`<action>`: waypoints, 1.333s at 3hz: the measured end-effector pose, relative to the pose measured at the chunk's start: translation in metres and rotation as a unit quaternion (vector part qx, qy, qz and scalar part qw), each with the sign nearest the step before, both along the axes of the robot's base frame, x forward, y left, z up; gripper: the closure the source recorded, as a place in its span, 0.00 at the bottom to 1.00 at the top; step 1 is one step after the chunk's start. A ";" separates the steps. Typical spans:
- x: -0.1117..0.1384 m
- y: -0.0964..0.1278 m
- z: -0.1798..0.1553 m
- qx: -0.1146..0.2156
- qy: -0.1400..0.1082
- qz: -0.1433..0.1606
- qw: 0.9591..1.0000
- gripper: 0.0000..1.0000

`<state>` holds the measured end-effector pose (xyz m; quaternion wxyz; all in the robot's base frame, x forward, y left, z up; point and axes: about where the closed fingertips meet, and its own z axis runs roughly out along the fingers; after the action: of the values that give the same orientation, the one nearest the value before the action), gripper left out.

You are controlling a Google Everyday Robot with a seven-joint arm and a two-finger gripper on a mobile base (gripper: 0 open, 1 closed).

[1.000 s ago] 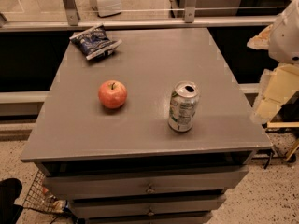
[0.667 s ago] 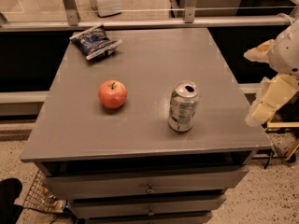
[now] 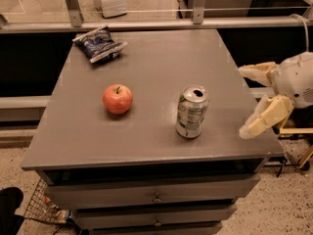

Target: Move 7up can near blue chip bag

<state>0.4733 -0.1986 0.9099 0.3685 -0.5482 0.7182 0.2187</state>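
The 7up can [image 3: 191,111] stands upright on the grey cabinet top [image 3: 146,72], right of centre near the front, its top opened. The blue chip bag [image 3: 100,44] lies at the far left corner of the top. My gripper [image 3: 247,99] is at the right edge of the table, to the right of the can and apart from it. Its two cream fingers [image 3: 264,116] are spread wide, with nothing between them.
A red apple [image 3: 117,98] sits left of the can, between it and the bag's side. Drawers [image 3: 156,197] run below the top. A metal rail and glass [image 3: 146,23] line the far edge. A wire basket [image 3: 41,207] sits on the floor at lower left.
My gripper has moved left toward the table's right edge and the can. The can, apple and bag have not moved.
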 end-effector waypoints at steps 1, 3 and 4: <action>-0.003 0.022 -0.004 0.099 -0.025 0.020 0.995 0.00; -0.003 0.057 -0.013 0.224 -0.087 0.044 0.970 0.00; 0.000 0.068 -0.013 0.249 -0.103 0.054 0.962 0.18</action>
<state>0.4728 -0.1308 0.8971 0.5524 -0.4969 0.5688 0.3526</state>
